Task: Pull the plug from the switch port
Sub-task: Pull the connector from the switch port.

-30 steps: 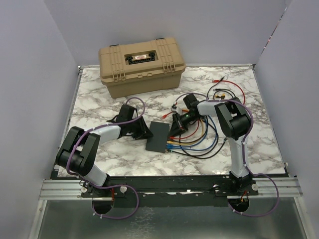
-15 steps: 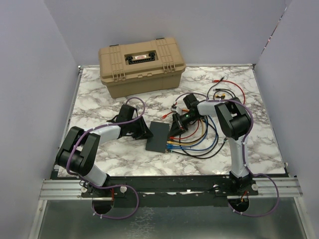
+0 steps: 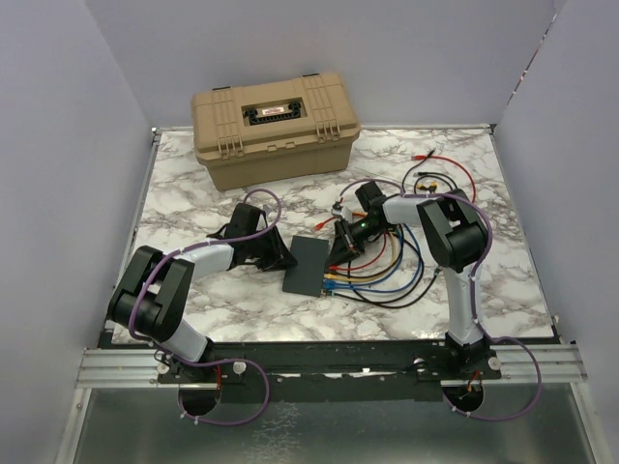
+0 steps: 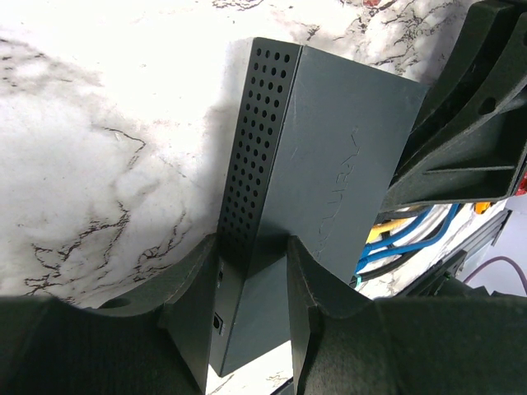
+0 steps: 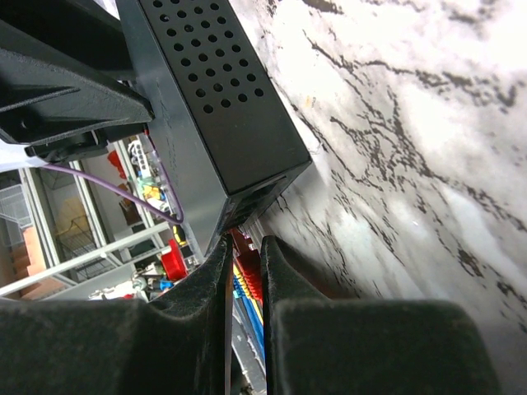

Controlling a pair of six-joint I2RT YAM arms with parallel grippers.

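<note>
Switch [image 3: 309,264] stands on edge on the bench [image 3: 193,193], its port edge facing right toward a tangle of coloured cables [image 3: 392,275]. Left claw [image 3: 278,257] is clamped on the switch's left end, a finger [image 4: 189,288] on either face beside the vented side. Right claw [image 3: 342,251] sits at the port edge, fingers nearly together, apparently pinching a red plug [image 5: 240,237], though the wrist view is too cramped to be sure. Toolbox [image 3: 276,126] stands at the back
</note>
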